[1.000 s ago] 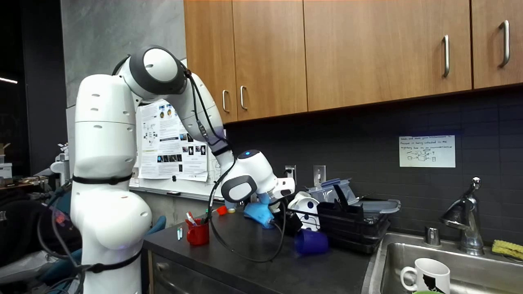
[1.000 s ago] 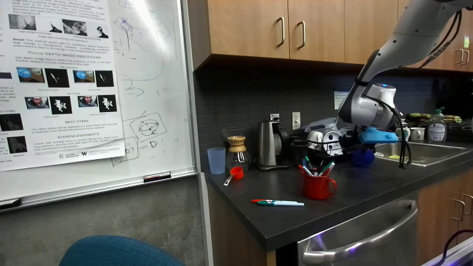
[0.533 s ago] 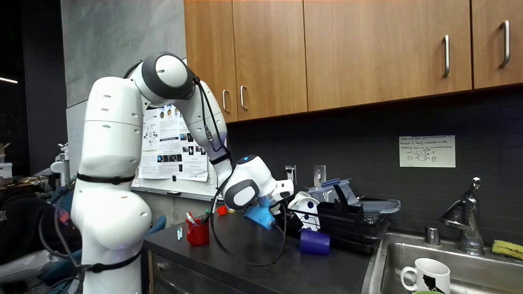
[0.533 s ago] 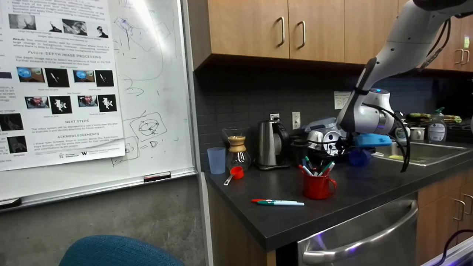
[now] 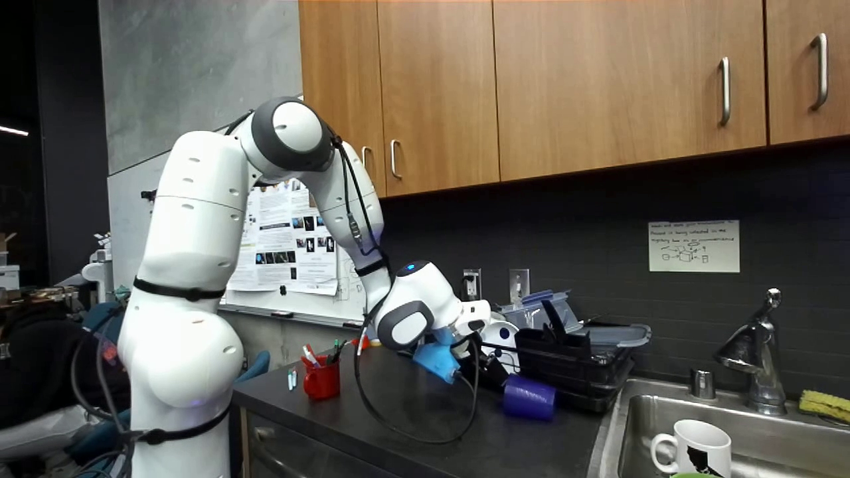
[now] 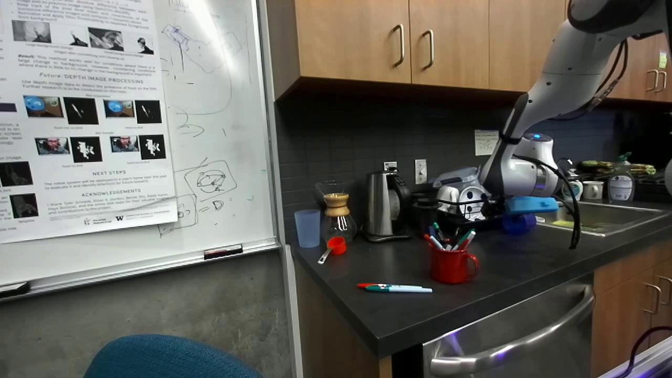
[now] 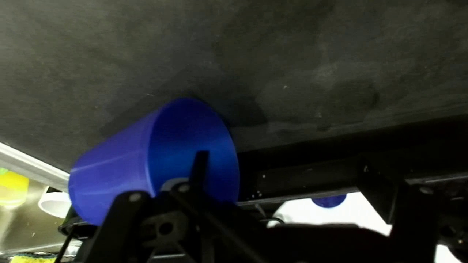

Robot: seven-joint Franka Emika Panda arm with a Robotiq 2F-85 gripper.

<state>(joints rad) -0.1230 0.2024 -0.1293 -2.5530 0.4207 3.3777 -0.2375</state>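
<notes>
A blue-purple cup lies on its side on the dark counter in the wrist view, its mouth toward my gripper. The jaws stand wide apart with nothing gripped between them. One dark finger overlaps the cup's mouth; it looks to reach inside, though contact cannot be told. The opposite finger is beside the black dish rack. In both exterior views the cup lies just beyond the dark gripper, which is partly hidden by the light-blue wrist cover.
White dishes with dark spots and plastic containers fill the rack. To the cup's far side is the sink with a white mug. A red mug of markers, a kettle and a hanging arm cable are around.
My arm has lowered at the elbow and moved forward. The cup has slid along with the gripper toward the sink and turned slightly. The jaws have stayed wide.
</notes>
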